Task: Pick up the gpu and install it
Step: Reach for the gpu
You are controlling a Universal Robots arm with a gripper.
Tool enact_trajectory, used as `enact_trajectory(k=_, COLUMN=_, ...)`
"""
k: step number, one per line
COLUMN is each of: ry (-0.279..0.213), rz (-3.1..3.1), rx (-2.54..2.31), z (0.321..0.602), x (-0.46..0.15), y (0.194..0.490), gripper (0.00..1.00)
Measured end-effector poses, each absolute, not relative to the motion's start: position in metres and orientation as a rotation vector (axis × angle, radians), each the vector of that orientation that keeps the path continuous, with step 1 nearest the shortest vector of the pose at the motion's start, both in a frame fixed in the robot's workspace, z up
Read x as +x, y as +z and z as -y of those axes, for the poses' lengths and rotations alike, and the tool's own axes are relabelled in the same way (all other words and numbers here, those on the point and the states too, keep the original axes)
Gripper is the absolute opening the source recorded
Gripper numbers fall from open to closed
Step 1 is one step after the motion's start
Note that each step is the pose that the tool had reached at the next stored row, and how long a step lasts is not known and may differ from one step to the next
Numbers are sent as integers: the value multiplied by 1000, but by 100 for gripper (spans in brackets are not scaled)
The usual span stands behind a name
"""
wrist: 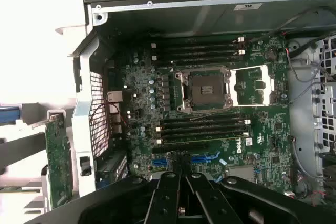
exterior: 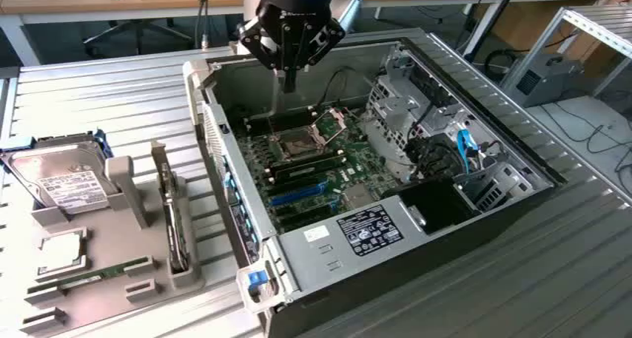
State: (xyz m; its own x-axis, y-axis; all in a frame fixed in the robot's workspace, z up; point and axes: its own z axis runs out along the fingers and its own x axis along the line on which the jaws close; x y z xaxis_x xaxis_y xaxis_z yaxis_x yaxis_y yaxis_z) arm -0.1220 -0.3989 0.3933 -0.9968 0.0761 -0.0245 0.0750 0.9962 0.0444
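The gpu [exterior: 176, 223] stands on its edge in a slot of the grey holder [exterior: 118, 279], at the exterior view's left, outside the computer case. In the wrist view its green board [wrist: 58, 161] shows beside the case's rear wall. My gripper [exterior: 288, 89] hangs over the far end of the open case [exterior: 513, 197], above the motherboard [exterior: 341, 179]. Its fingers are shut together with nothing between them. In the wrist view the gripper [wrist: 181, 167] points down at the board near the blue slots [wrist: 202, 158]. The gripper is well apart from the gpu.
The holder also carries a silver hard drive [exterior: 64, 179], a processor chip [exterior: 61, 253] and a narrow RAM stick [exterior: 94, 275]. Inside the case are the open CPU socket [exterior: 296, 142], blue card slots [exterior: 296, 195], cables [exterior: 464, 142] and a drive cage [exterior: 395, 105].
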Motion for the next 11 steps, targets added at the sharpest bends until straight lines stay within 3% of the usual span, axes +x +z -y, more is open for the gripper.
enact_trajectory(k=11, ry=68, rz=-3112, rx=118, z=399, x=-131, y=393, gripper=11)
